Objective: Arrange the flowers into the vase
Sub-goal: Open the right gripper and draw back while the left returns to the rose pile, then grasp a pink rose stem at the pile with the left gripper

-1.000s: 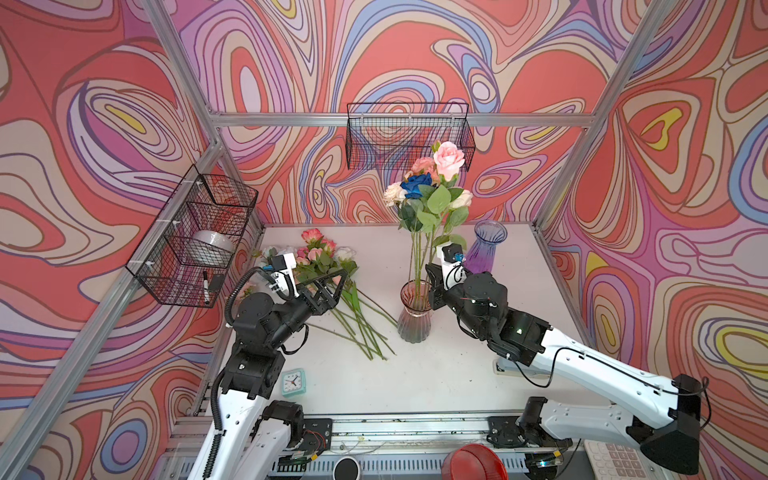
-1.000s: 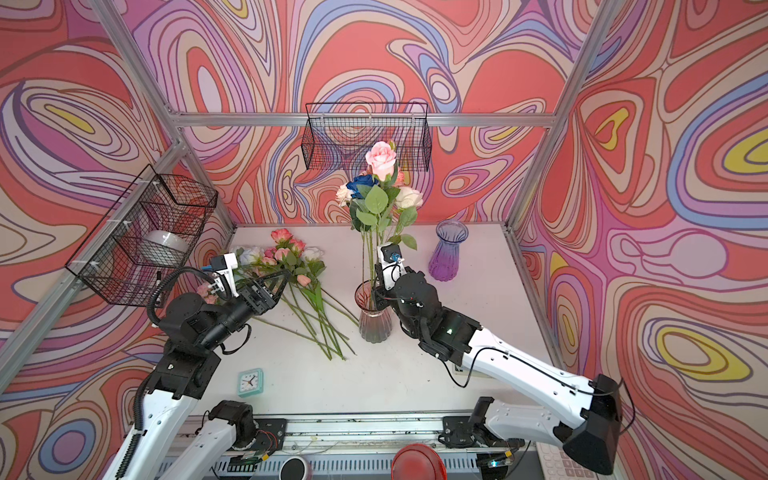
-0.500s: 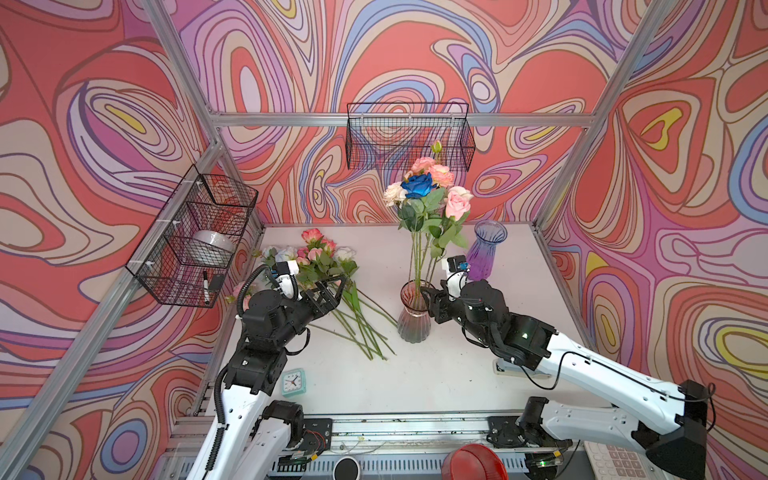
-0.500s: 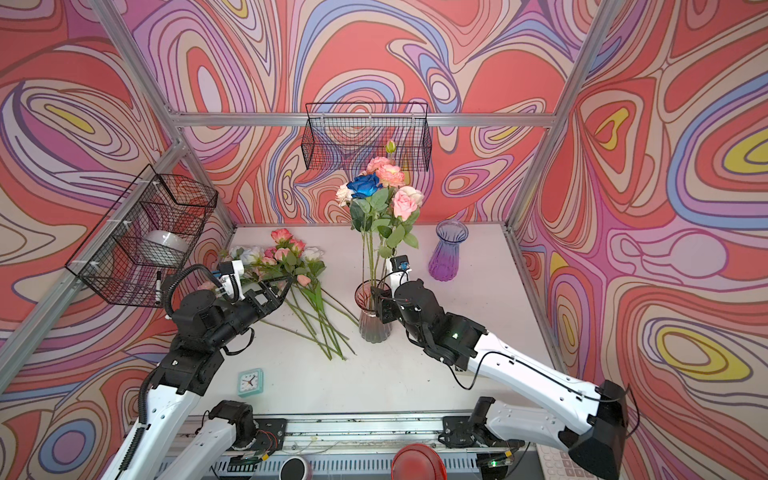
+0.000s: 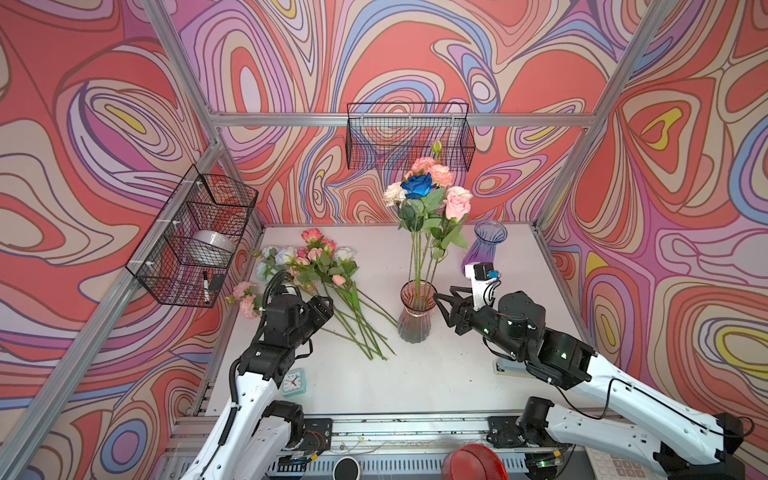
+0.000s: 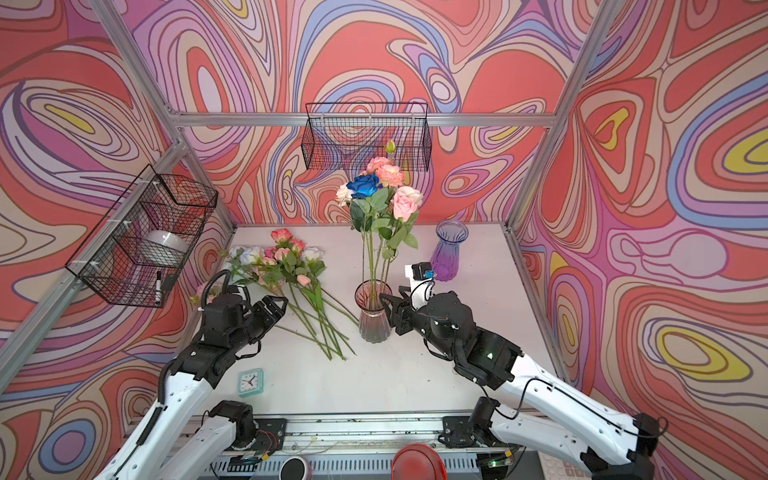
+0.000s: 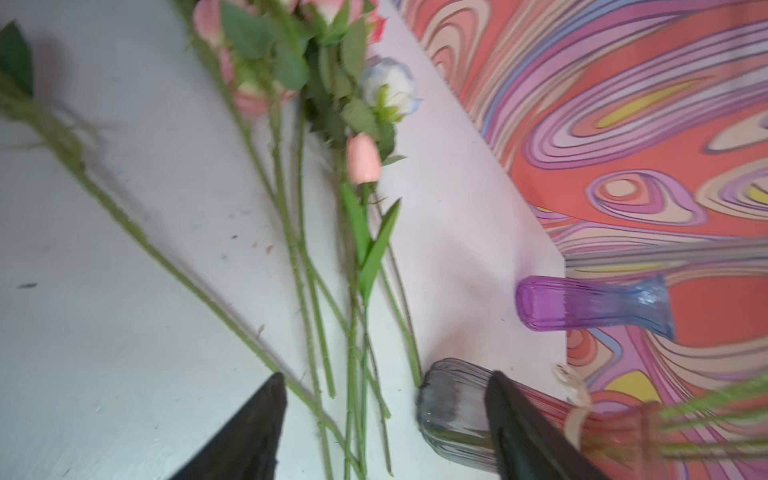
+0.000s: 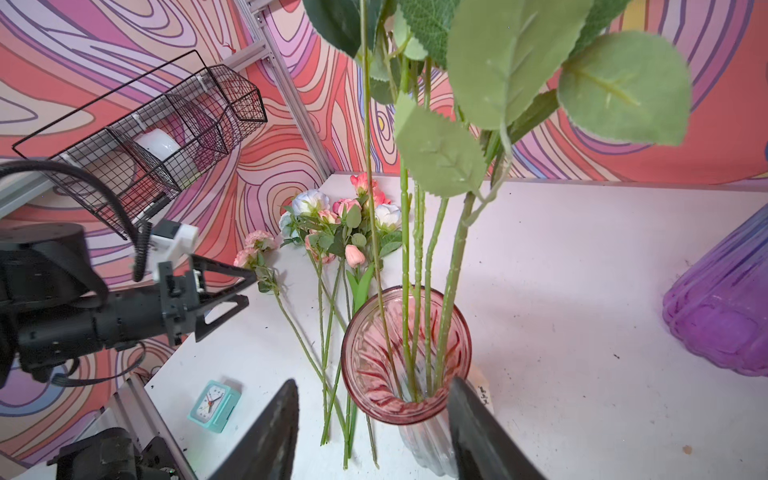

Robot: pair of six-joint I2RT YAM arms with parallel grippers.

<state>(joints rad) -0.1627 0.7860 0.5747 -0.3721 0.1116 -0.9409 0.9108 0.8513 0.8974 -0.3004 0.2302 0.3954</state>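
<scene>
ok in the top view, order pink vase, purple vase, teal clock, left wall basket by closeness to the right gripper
From the right gripper:
1. pink vase, right beside it
2. purple vase, behind it
3. teal clock, front left
4. wire basket, left wall

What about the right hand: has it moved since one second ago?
Yes. The right hand backed off from the stems in the pink vase to beside its rim.

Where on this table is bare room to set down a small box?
Free: the table front, from clock to right arm, before the pink vase; the back middle, between loose flowers and purple vase. Crowded: the left.
</scene>
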